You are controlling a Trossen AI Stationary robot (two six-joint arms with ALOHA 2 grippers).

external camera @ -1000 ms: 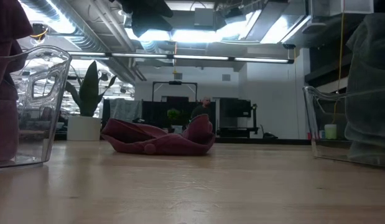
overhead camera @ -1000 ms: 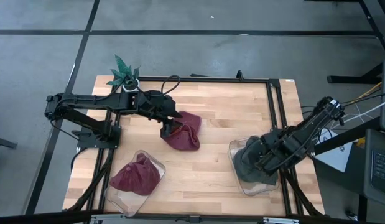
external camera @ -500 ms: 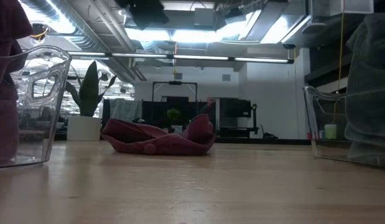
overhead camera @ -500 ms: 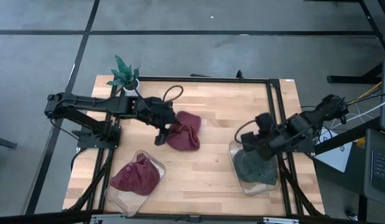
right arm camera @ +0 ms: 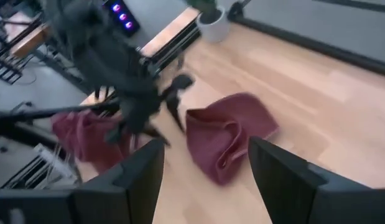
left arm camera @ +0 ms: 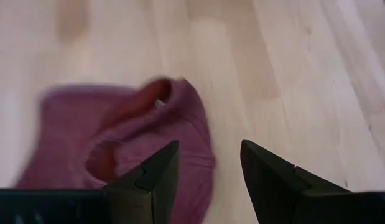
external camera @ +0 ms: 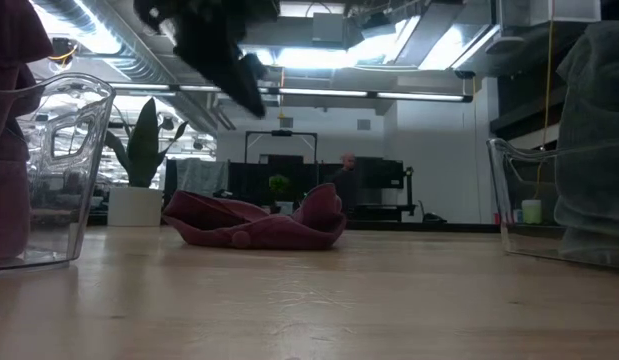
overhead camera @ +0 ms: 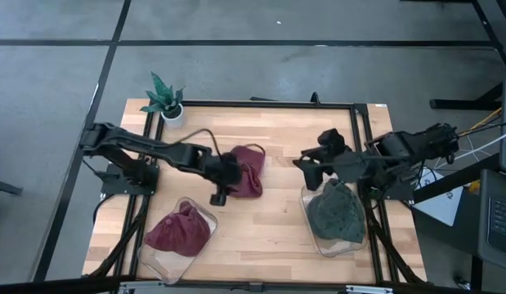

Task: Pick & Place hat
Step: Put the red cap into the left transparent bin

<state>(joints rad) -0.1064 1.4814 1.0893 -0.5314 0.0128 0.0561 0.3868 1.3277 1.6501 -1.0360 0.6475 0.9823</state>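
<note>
One maroon hat (overhead camera: 245,170) crumpled mid-tabletop, no clear long axis; left gripper (overhead camera: 219,194) and right gripper (overhead camera: 311,169) both part open, empty.

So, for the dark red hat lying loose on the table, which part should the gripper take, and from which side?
Probably the raised fold at one end of the red hat, taken from above. In the low view the hat lies mostly flat on the table, and its two ends stand up enough for fingers to close around. The left gripper, open, hovers beside it; the right gripper is open too.
</note>
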